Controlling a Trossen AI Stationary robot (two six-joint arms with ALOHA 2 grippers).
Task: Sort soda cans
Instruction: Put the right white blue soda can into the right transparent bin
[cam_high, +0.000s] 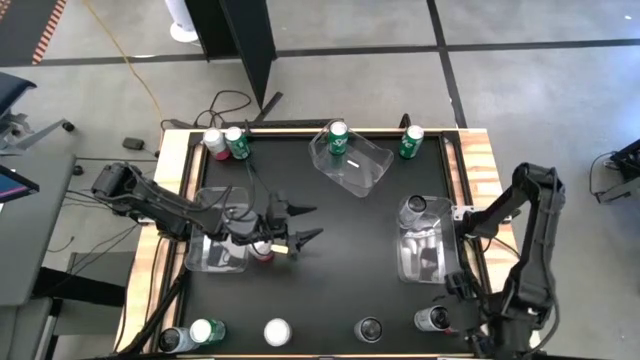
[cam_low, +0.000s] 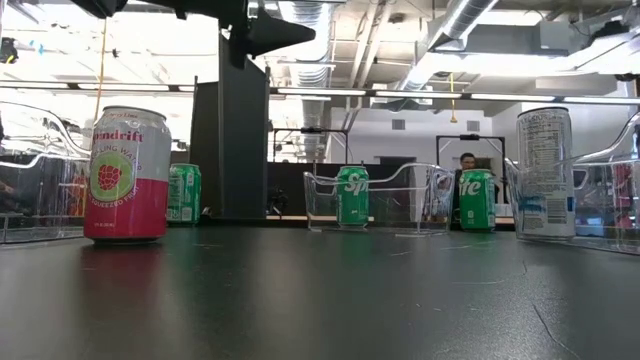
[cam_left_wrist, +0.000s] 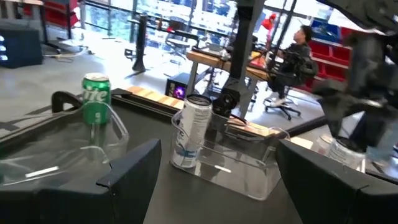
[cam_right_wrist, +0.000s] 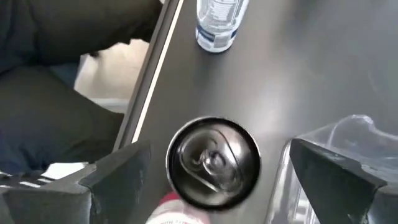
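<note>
Grey concrete floor (cam_high: 540, 90); exposed ceiling ducts (cam_low: 470, 20)

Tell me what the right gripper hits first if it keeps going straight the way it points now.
The right gripper, open and pointing down at the table, would most likely meet the silver top of the dark can standing upright directly between its fingers; how far above it the gripper sits is unclear.

A dark claw (cam_low: 262, 33), fingers spread, hangs above the worktop (cam_low: 320, 300). Below it to the left stands a pink can (cam_low: 127, 175); green cans (cam_low: 352, 196) stand farther back.
</note>
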